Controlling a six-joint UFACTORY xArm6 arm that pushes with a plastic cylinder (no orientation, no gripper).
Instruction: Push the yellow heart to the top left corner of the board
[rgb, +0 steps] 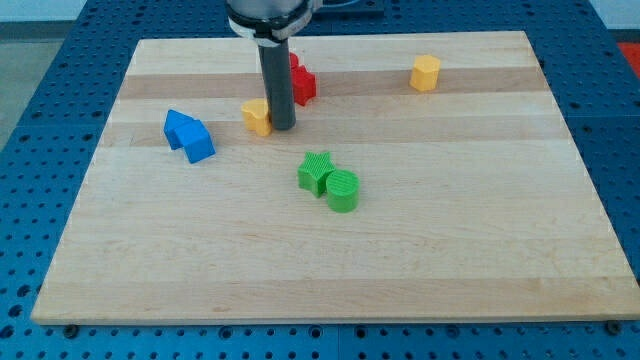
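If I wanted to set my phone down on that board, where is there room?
Below the green star and green cylinder, the whole bottom of the board is bare; so is the right side under the yellow hexagon. It is crowded where my tip touches the yellow heart, near the red block and blue block.

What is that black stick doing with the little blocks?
My tip is pressed against the right side of the yellow heart, ready to shove it toward the board's top left corner. The heart is still near the top middle. A red block sits behind the rod, and a blue block waits to the left.
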